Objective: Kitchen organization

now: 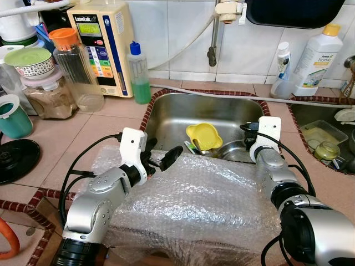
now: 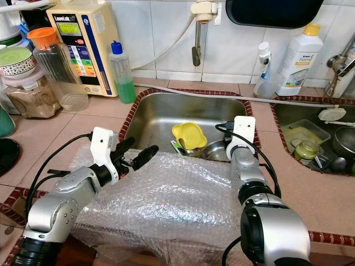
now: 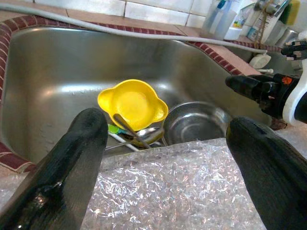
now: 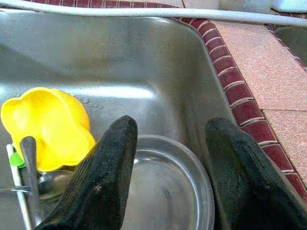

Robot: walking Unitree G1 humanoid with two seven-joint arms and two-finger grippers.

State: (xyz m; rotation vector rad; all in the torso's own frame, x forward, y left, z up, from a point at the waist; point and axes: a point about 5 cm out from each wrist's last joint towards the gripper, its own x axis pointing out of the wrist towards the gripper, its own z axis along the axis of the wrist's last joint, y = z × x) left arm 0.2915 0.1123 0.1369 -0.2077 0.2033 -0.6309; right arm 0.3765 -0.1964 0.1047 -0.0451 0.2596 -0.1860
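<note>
Dishes sit in the stainless sink [image 1: 166, 119]: a yellow flower-shaped bowl [image 1: 203, 136] tipped on its side, a steel bowl [image 3: 196, 125] touching it, and some cutlery [image 3: 128, 132] under the yellow one. The left gripper [image 1: 165, 157] hovers over a sheet of bubble wrap [image 1: 205, 199] spread on the tabletop [image 1: 83, 136] and over the sink's near edge; its jaws stand wide apart with nothing between them, and the yellow bowl lies beyond them, seen through the gap. The right gripper [image 4: 168, 158] hovers over the sink, jaws spread and empty, with the steel bowl directly beneath them and the yellow bowl just off to one side. Further back beyond both sets of jaws stand a green liquid bottle [image 1: 138, 72], a beige water ionizer [image 1: 102, 44] and a white detergent bottle [image 1: 316, 58].
</note>
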